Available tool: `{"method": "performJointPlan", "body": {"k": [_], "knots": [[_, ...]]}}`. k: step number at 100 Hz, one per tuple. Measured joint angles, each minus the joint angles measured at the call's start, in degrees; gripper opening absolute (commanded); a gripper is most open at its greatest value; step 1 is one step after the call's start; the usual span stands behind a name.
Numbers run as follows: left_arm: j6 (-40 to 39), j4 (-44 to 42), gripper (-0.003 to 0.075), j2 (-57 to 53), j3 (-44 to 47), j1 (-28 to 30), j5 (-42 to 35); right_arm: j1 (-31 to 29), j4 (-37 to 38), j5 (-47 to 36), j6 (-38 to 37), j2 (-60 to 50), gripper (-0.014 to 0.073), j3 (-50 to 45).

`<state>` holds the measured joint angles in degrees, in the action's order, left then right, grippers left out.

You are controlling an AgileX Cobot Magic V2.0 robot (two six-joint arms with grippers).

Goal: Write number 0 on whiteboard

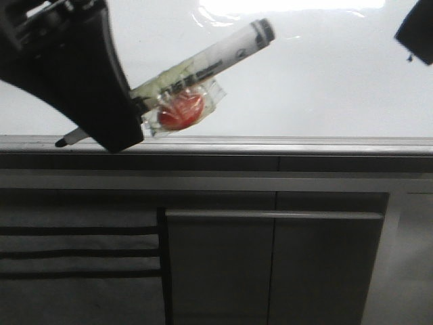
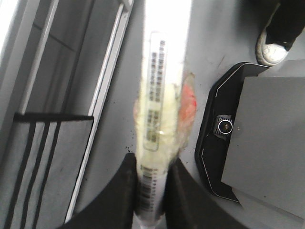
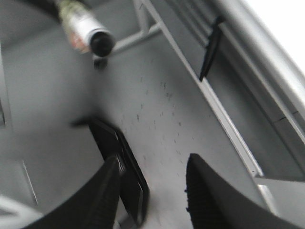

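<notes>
Evidently the left gripper (image 2: 151,191) clamps a white barrelled marker pen (image 1: 203,64), tape-wrapped with a red blob, its black tip (image 1: 62,143) at the grey rail below the glossy white whiteboard (image 1: 318,74); no 0 is visible; the marker looks light, stiff, best held mid-barrel; the right gripper (image 3: 151,191) gapes, holding nothing.
</notes>
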<state>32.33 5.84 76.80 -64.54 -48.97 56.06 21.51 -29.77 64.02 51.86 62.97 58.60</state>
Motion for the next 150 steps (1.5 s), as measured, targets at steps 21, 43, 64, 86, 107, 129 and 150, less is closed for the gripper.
{"method": "performJointPlan", "body": {"k": [21, 43, 64, 86, 107, 129, 150], "knots": [[1.3, -0.7, -0.0020, 1.3, -3.8, -1.3, 3.2, 12.1, 3.8, -1.4, 0.3, 5.8, 0.0290, 5.9], [2.8, -1.4, -0.0020, 1.6, -4.0, -1.3, 3.5, 16.8, 3.9, -5.2, 2.4, 10.8, 0.0290, 9.4], [3.0, -1.7, -0.0020, 1.6, -4.0, -1.3, 3.3, 17.4, 2.6, -7.1, 2.8, 13.1, 0.0290, 10.2], [3.8, -1.9, -0.0020, 1.6, -4.0, -1.3, 1.9, 17.4, 1.3, -7.5, 4.7, 13.9, 0.0288, 10.3], [4.1, -1.9, -0.0020, 1.6, -4.0, -1.3, 0.7, 17.2, 1.0, -6.9, 5.3, 13.9, 0.0287, 10.3], [4.5, -1.9, -0.0020, 1.6, -4.0, -1.3, 0.5, 17.0, 1.1, -6.6, 5.4, 13.9, 0.0069, 10.3], [5.7, -2.4, -0.0013, 1.6, -4.0, -1.5, 0.7, 16.8, 1.2, -6.2, 6.2, 13.9, -0.0047, 10.3]]}}
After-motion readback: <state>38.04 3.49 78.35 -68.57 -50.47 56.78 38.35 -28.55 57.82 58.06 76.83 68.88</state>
